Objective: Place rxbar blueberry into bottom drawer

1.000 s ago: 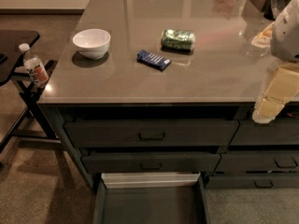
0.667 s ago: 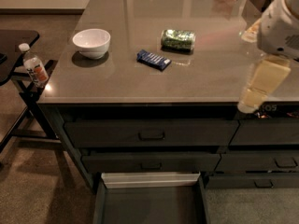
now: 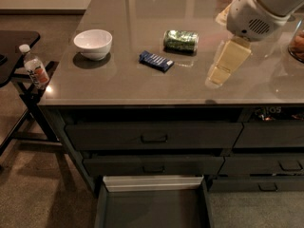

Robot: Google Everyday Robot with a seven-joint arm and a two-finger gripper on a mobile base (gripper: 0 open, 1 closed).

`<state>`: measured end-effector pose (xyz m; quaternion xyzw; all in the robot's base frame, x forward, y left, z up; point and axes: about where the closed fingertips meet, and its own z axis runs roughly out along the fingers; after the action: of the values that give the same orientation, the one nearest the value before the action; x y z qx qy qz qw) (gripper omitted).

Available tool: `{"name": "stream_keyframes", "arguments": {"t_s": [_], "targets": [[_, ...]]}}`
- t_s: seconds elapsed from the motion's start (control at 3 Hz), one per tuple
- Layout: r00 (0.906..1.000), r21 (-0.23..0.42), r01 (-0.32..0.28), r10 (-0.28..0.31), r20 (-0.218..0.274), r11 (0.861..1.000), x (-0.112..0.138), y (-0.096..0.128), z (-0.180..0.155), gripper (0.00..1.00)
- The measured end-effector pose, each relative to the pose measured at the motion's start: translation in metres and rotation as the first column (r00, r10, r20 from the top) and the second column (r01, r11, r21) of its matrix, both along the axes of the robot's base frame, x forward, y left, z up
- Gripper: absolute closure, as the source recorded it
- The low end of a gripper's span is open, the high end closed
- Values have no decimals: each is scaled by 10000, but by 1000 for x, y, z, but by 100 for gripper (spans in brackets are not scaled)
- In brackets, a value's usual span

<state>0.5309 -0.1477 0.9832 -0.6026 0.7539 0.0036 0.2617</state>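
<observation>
The rxbar blueberry (image 3: 156, 61) is a flat dark-blue bar with white markings, lying on the grey countertop (image 3: 128, 84) near its middle. My gripper (image 3: 218, 74) hangs from the white arm at the upper right, over the counter, to the right of the bar and just right of the green can (image 3: 180, 40). It holds nothing that I can see. The bottom drawer (image 3: 154, 208) is pulled out at the foot of the cabinet, with a flat grey floor and a pale back edge, and nothing lies in it.
A white bowl (image 3: 93, 42) stands on the counter to the left of the bar. A water bottle (image 3: 34, 70) stands on a black side stand at the left. Two shut drawers with black handles (image 3: 154, 138) sit above the open one. More drawers are at the right.
My arm and gripper have moved left and further over the countertop, closer to the can and the bar. The bar, can, bowl and drawer have not moved.
</observation>
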Motion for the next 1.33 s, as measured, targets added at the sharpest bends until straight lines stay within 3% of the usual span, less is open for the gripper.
{"name": "stream_keyframes", "arguments": {"t_s": [0.67, 1.33], "targets": [[9999, 86, -131, 130, 86, 9999, 11, 13, -7, 0], [9999, 886, 131, -127, -45, 9960, 65, 50, -39, 0]]}}
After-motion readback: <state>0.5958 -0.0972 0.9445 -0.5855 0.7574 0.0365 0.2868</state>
